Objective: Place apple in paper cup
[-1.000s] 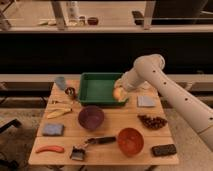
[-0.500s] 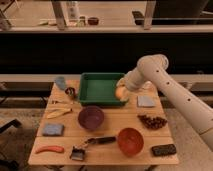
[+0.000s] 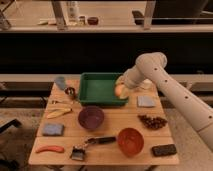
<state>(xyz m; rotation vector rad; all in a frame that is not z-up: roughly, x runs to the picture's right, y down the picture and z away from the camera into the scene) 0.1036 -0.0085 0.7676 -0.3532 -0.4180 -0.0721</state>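
hand (image 3: pixel 123 88) at tray (image 3: pixel 95 80) R rim | by apple (image 3: pixel 119 92) | mostly behind arm (image 3: pixel 167 87)

table (image 3: pixel 107 131): matt pale wood | tray (image 3: pixel 98 91): smooth green plastic | arm (image 3: pixel 167 89): smooth white shell | gripper (image 3: pixel 122 88): by apple (image 3: pixel 119 92), tray's right rim

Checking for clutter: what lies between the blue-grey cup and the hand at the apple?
The green tray, in the camera view; the hand is at its right edge.
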